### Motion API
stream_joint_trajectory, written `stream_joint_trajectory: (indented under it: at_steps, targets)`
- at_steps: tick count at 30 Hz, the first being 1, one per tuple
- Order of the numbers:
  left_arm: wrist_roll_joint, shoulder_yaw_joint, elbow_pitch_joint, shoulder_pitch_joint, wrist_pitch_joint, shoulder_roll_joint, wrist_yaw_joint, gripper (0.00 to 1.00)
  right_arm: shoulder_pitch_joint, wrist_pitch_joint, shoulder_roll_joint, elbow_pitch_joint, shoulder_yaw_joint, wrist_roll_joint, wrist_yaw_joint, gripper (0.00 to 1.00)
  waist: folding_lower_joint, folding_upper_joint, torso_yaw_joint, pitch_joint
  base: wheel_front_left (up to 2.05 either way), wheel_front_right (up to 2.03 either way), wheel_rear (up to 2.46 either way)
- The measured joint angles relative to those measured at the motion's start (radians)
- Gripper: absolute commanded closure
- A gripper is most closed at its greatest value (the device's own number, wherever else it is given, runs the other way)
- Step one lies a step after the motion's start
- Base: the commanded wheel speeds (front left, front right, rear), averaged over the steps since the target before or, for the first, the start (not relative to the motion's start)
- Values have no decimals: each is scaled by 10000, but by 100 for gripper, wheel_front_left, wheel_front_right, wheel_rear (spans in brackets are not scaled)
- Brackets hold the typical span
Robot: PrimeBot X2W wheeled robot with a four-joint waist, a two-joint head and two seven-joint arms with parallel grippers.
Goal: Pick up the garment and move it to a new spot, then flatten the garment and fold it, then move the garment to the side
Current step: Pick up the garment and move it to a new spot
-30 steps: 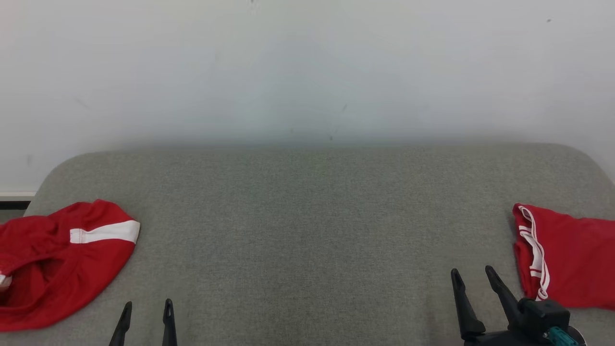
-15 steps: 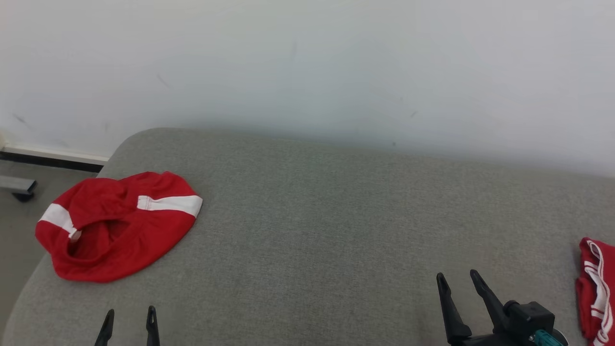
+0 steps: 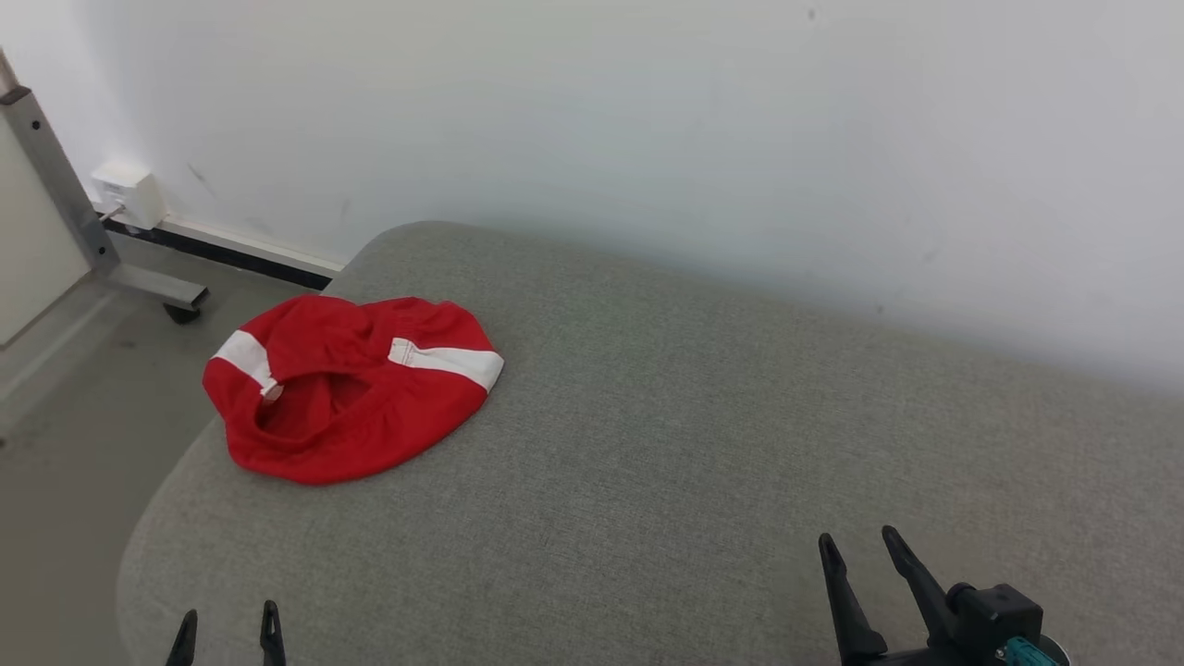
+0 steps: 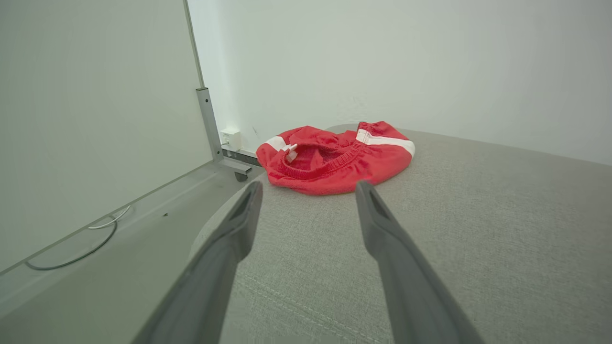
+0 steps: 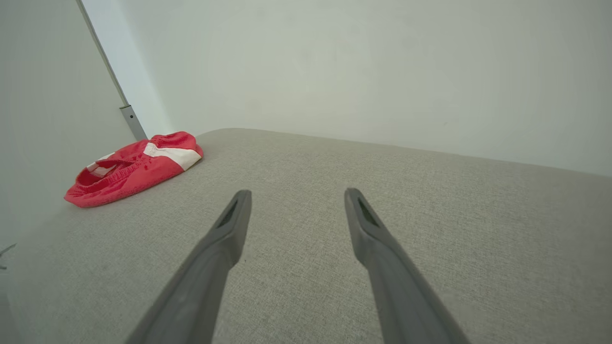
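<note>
Head view, nearest first: the left gripper (image 3: 229, 618) shows only the tips of its two dark fingers at the bottom edge. They are spread apart with nothing between them. At the lower right, the right gripper (image 3: 857, 546) also stands wide and empty. Both are over the near part of a broad table top covered in grey woven fabric.

Farther on, the crumpled red fabric garment with white bands (image 3: 370, 407) lies at the table's far left corner, close to its rounded edge and well apart from both grippers. Its gathered opening faces up. In the left wrist view it lies straight beyond the fingertips; in the right wrist view it sits off to the upper left.

Left of the table is a grey floor (image 3: 74, 435), where a grey metal post (image 3: 55, 176) stands on a wheeled foot. Behind it, a small white box (image 3: 129, 192) sits on the plain white wall (image 3: 647, 139).
</note>
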Motion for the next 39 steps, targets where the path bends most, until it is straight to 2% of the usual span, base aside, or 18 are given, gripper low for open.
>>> stream_joint_trajectory:
  at_steps: [6,11,22,27,32,35,39]
  targets:
    - [0,115,77,40,0,-4,0,0,-125,-15,4,146,144,21,0,0,0,0,439,-22,0,0,0]
    - [0,201,140,89,0,-10,6,0,-129,-40,10,194,192,29,0,0,0,1,548,-55,0,0,0]
    - [-35,314,151,166,0,-48,192,0,-151,38,-84,159,318,113,0,0,0,1,298,45,0,0,0]
    - [-656,512,221,-283,0,-77,159,0,-337,222,-238,-63,393,94,0,0,0,1,47,253,0,0,0]
    - [-1131,694,865,-1726,98,493,-82,0,-740,504,-397,-527,418,-100,0,0,0,2,-234,760,0,0,0]
    - [-1822,980,1333,-2724,652,792,-178,0,-939,685,-447,-884,449,-217,0,0,2,2,-483,1173,0,0,0]
    - [-3041,1467,2023,-4007,1622,1524,-284,0,-1304,892,-575,-1344,474,-318,0,0,1,2,-911,1784,0,0,0]
